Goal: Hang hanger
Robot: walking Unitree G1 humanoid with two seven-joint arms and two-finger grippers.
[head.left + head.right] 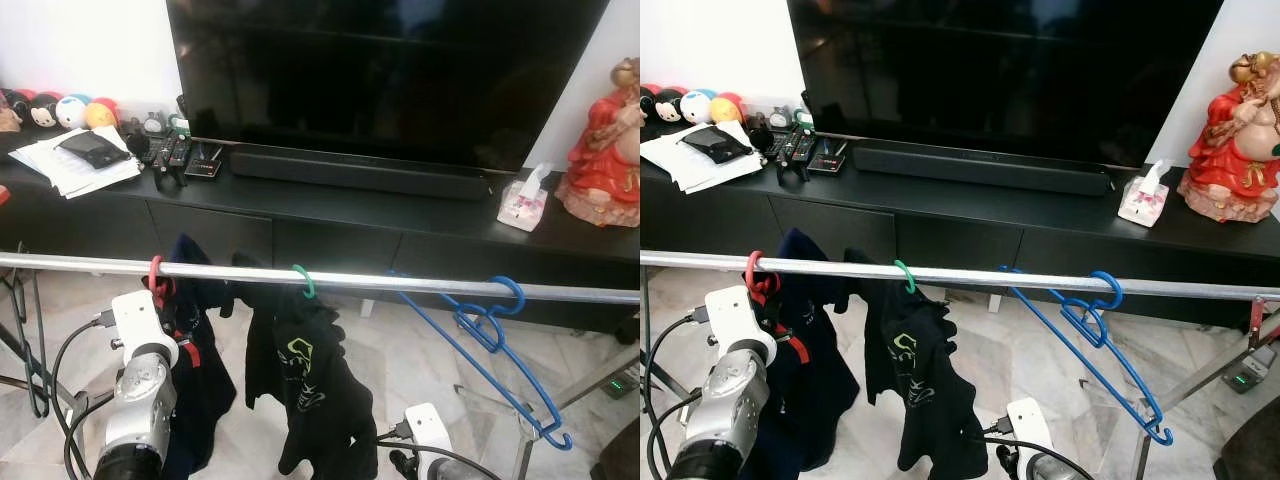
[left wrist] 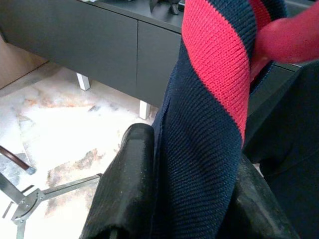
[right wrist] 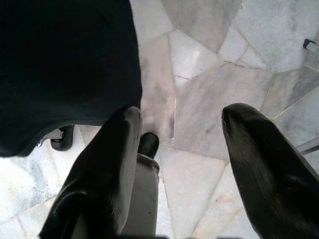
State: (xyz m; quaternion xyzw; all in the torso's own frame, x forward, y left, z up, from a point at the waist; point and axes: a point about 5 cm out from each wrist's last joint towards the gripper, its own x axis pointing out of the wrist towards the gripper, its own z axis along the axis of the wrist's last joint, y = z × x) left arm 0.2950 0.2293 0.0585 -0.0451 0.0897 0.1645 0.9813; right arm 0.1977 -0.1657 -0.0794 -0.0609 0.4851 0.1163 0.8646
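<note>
A silver rail [image 1: 420,283] crosses in front of me. On its left hangs a red hanger [image 1: 155,277] carrying a navy garment with red stripes [image 2: 209,99]. My left gripper [image 2: 192,149] is just below the rail and shut on that knit fabric, with one black finger [image 2: 124,184] on each side. A green hanger [image 1: 303,281] holds a black garment [image 1: 310,390] at mid-rail. One bare blue hanger hangs tilted at the right. My right gripper [image 3: 182,117] is low, open above the floor, next to the black garment's hem [image 3: 65,74].
Behind the rail is a black TV console [image 1: 330,225] with a large TV [image 1: 390,70], a soundbar, papers, remotes, plush toys, a tissue pack [image 1: 525,200] and a red figurine [image 1: 605,140]. Rack legs [image 1: 540,420] slope to the marble floor at right.
</note>
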